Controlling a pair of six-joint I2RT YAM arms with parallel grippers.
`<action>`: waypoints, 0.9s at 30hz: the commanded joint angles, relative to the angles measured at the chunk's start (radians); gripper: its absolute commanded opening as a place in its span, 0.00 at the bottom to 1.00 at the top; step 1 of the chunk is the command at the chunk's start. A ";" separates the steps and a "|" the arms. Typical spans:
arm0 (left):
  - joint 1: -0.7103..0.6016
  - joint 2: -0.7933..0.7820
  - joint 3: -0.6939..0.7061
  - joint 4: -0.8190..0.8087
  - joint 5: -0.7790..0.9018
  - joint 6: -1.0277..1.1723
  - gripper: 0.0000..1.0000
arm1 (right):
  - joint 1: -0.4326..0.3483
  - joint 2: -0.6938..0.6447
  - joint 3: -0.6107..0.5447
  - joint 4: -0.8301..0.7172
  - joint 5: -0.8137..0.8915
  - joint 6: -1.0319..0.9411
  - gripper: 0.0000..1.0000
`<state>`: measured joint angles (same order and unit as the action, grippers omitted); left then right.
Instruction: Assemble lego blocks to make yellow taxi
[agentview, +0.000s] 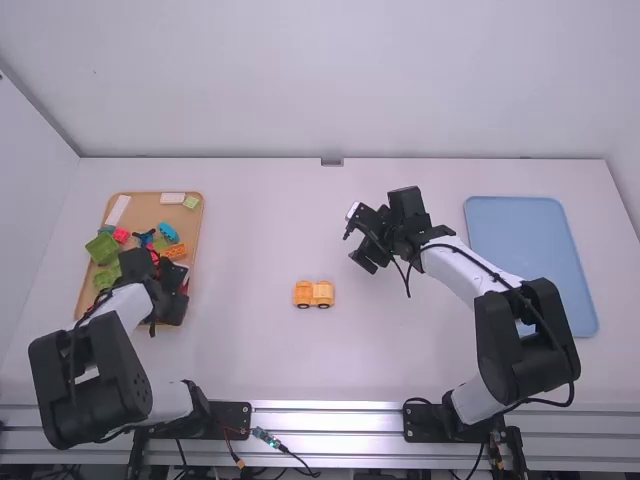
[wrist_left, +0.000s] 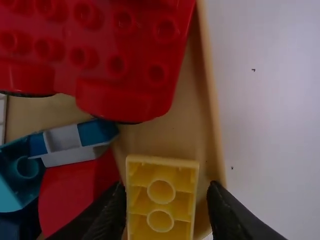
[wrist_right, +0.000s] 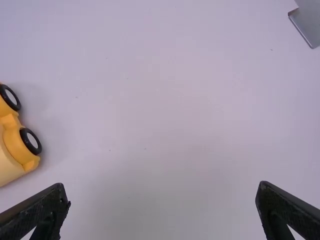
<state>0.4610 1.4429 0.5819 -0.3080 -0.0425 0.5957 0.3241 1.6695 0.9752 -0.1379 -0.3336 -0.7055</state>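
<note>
A yellow-orange car base with black wheels (agentview: 313, 294) stands on the middle of the table; in the right wrist view part of this car base (wrist_right: 15, 145) shows at the left. My left gripper (agentview: 172, 296) is low over the wooden tray at the left. In the left wrist view the left gripper (wrist_left: 166, 200) has its fingers apart, one on each side of a yellow block with two studs (wrist_left: 161, 192). My right gripper (agentview: 362, 245) is held over the table, right of the car base; in the right wrist view the right gripper (wrist_right: 162, 200) is open with nothing between its fingers.
The wooden tray (agentview: 200, 225) holds several coloured blocks. Beside the yellow block lie a large red studded piece (wrist_left: 125, 55), a round red piece (wrist_left: 75, 190) and blue pieces. A blue tray (agentview: 530, 250) lies at the right.
</note>
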 joint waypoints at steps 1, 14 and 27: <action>0.004 -0.012 -0.014 -0.008 -0.001 0.010 0.44 | -0.003 -0.024 0.030 -0.001 -0.002 0.002 0.99; 0.005 -0.012 -0.011 -0.023 -0.003 -0.022 0.40 | -0.003 -0.024 0.030 -0.001 -0.002 0.002 0.99; 0.005 -0.012 -0.011 -0.022 -0.005 -0.065 0.37 | -0.003 -0.024 0.030 -0.002 -0.002 0.002 0.99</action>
<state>0.4610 1.4433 0.5823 -0.3241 -0.0505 0.5426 0.3241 1.6695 0.9752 -0.1383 -0.3336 -0.7078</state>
